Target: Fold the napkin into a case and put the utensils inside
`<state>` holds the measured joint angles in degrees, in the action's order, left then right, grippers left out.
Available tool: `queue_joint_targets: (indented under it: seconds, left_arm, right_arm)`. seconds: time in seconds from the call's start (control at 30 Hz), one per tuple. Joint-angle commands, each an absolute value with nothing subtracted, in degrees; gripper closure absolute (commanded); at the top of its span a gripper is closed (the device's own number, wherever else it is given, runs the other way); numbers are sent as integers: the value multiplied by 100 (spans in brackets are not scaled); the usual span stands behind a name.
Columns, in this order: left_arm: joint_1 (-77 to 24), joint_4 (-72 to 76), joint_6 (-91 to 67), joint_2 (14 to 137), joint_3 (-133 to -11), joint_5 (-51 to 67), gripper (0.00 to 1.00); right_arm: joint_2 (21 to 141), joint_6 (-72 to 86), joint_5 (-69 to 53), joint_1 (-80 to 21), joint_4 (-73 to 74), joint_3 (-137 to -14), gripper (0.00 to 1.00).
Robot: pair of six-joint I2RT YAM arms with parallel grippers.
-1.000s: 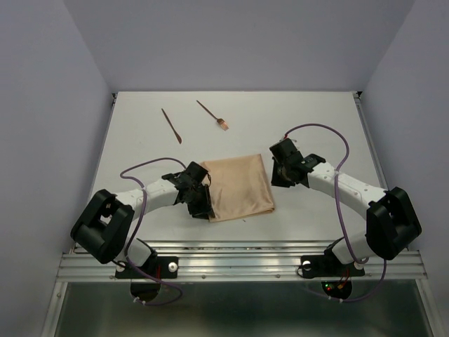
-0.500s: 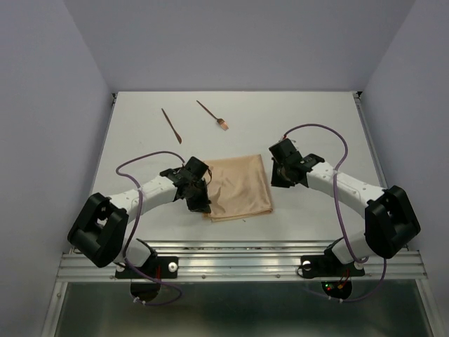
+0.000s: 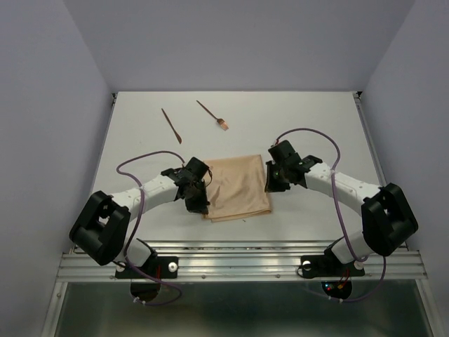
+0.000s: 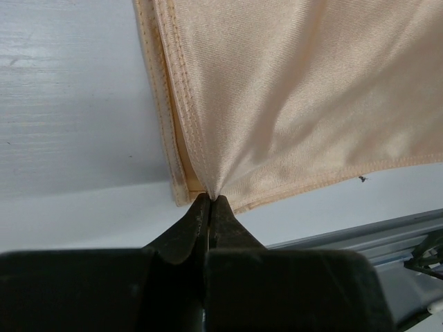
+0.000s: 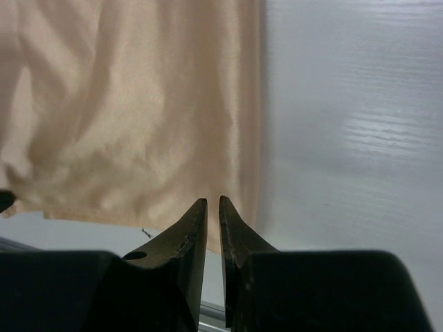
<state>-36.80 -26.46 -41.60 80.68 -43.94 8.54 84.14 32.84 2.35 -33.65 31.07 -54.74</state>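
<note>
The tan napkin [image 3: 238,186] lies folded flat at the table's middle. My left gripper [image 3: 202,206] is at its near left corner, shut on the top layer of the napkin [image 4: 291,104], which is drawn up into a pinched peak at the left gripper [image 4: 209,199]. My right gripper [image 3: 269,184] hovers at the napkin's right edge; in the right wrist view the gripper [image 5: 213,201] has its jaws barely parted with nothing between them, above the napkin [image 5: 138,104]. The utensils lie at the back left: a forked one [image 3: 212,116] and a plain pointed one [image 3: 171,125]. No case is formed.
The white table [image 3: 316,126] is walled on three sides by pale panels. A metal rail [image 3: 238,263] runs along the near edge, just beyond the napkin's near hem. A small dark speck [image 4: 361,179] lies by that hem.
My left gripper has shut on the napkin's near left corner and drawn it slightly leftward, rumpling the cloth. My right gripper has edged left to the napkin's right edge.
</note>
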Motion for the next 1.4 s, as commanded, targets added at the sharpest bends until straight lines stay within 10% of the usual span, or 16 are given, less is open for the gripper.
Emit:
queue_joint_targets:
  seconds: [0.0, 0.27, 0.97, 1.37]
  left_arm:
    - [-3709, -2681, -4043, 8086, -4272, 809, 100]
    - [-3709, -2777, -3946, 8095, -4412, 870, 54]
    - [-3691, -2303, -3999, 8525, -4931, 562, 65]
    - [-3385, -2382, -3850, 8692, -5449, 114, 66]
  right_arm:
    - [8376, 3041, -659, -3340, 2716, -5239, 82]
    - [8719, 3173, -466, -3340, 2373, -4860, 83]
    - [8006, 3955, -896, -3393, 1292, -3393, 85]
    - [7399, 3876, 156, -3393, 2065, -4647, 81]
